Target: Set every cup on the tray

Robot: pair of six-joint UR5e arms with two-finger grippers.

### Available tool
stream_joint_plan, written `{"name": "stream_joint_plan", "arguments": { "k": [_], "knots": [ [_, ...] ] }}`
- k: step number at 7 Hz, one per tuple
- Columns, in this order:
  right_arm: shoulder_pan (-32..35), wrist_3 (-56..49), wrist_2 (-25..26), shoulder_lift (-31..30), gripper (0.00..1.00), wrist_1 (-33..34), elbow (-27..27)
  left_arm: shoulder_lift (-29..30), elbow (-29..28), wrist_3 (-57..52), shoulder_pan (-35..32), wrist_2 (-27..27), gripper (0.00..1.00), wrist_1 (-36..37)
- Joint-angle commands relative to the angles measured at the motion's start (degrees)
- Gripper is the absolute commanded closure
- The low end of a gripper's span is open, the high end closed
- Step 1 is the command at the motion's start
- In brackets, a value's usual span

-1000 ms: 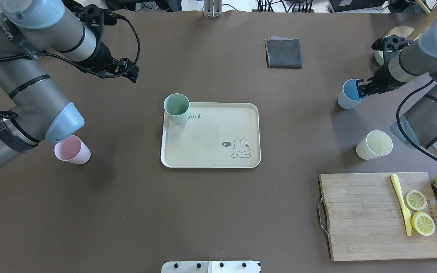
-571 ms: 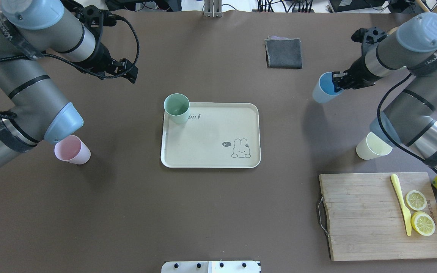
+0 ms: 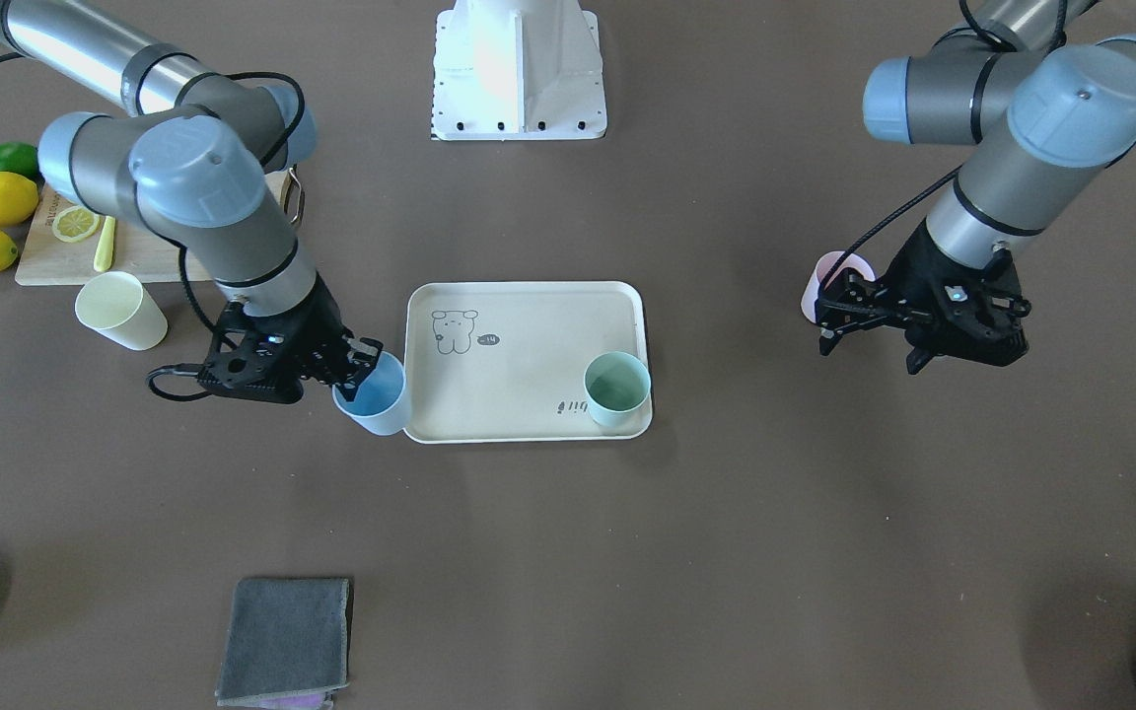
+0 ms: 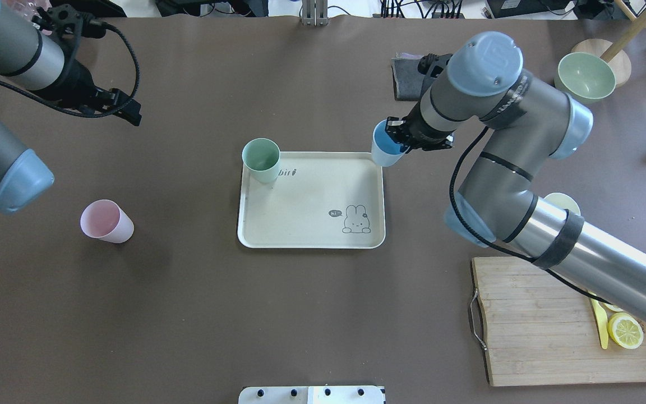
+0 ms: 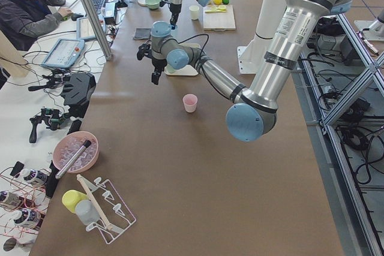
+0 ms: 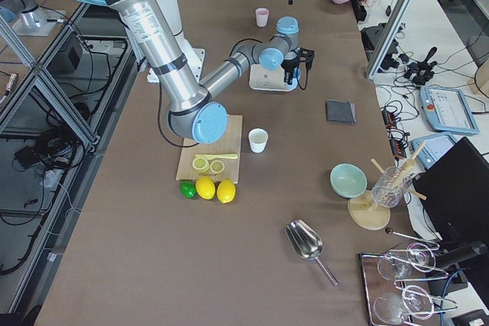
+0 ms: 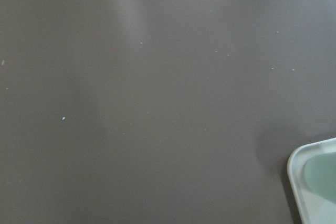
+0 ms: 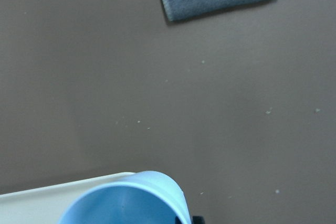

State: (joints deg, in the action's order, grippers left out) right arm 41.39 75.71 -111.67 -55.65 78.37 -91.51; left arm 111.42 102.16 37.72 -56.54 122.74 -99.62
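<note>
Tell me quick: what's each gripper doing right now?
Left gripper: open, empty.
Right gripper: shut on the light blue cup.

1 cup (image 4: 261, 160) stands on the tray (image 4: 312, 227), a 2nd cup (image 4: 383, 152) at its corner.

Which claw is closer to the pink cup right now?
Left. The left claw hangs over bare table beyond the pink cup. The right claw is across the table, gripping the blue cup at the tray's far right corner.

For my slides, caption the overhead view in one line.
Right gripper holds a light blue plastic cup at a corner of the cream rectangular tray; a mint green cup stands on it.
</note>
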Motion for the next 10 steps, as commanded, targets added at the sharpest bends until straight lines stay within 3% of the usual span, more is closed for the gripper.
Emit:
{"name": "stream_joint_plan", "arguments": {
  "k": [1,2,3,6,8,10],
  "knots": [
    [-4.8,3.7,4.5,2.9,1.0,0.6,1.3,-2.8,1.9,-1.1,-0.6,0.3,0.02,0.0],
    [-4.8,3.8,4.9,4.9,0.82,0.4,4.2,-3.6,2.0,-1.1,-0.6,0.3,0.02,-0.2],
    [-4.9,3.6,6.7,5.6,0.02,-0.1,5.5,-3.7,2.2,-1.1,-0.6,0.1,0.02,-0.3],
    [-3.9,2.6,7.2,5.6,0.0,-0.1,4.2,-10.0,6.9,-0.6,-0.6,-0.2,0.01,-0.4],
    [0.3,-0.5,2.9,4.8,0.0,1.3,1.1,-16.8,9.3,-0.3,2.0,-0.3,0.01,-1.9],
    [4.8,-8.7,0.5,0.1,0.0,7.0,-7.1,-20.3,8.9,7.0,8.4,-0.8,0.01,-8.2]
  ]
}}
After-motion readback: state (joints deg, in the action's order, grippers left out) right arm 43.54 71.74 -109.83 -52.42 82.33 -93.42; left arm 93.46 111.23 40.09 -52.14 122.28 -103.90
